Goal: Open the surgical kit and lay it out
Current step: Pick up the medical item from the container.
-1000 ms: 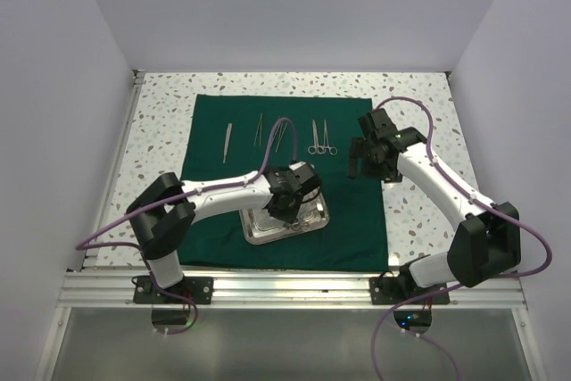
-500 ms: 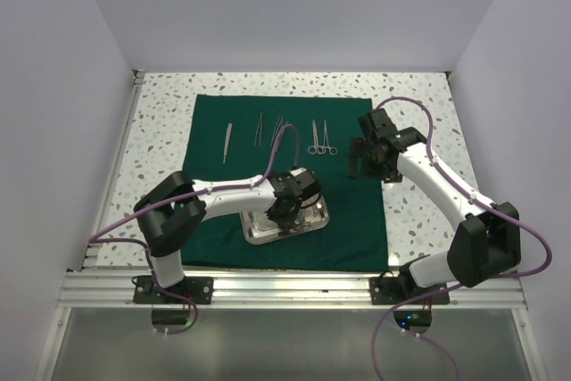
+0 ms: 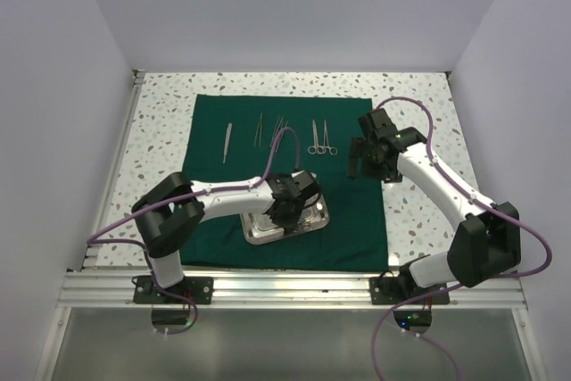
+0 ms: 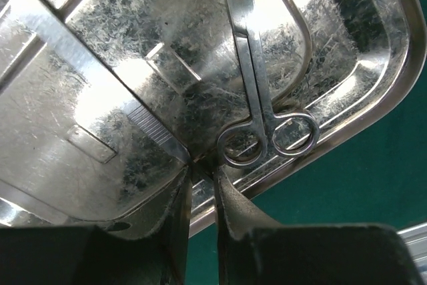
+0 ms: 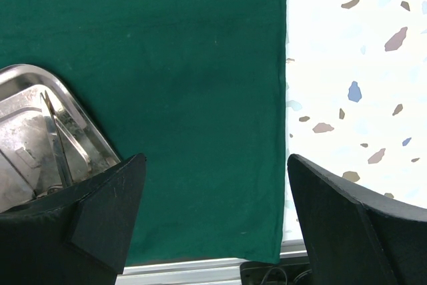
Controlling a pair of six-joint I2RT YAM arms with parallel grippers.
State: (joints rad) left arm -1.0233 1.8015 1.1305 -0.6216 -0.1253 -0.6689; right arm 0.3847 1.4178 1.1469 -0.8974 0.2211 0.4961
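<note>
Where the speckled table (image 3: 161, 131) sits between plain white walls (image 3: 294, 6), a dark green cloth (image 3: 357, 220) covers its middle, and the steel tray (image 3: 317, 225) rests by the cloth's near edge. From above, the left arm hides much of the tray. The left gripper (image 4: 202, 185) has its fingers almost together at the end of a flat ridged strip (image 4: 100, 98); whether they pinch it is unclear. Thin scissors (image 4: 257, 85) lie on the scuffed, shiny tray floor. The right gripper (image 5: 215, 161) hangs spread wide over the cloth's right edge.

The scissors (image 4: 252, 78) lose their tips past the top edge.
</note>
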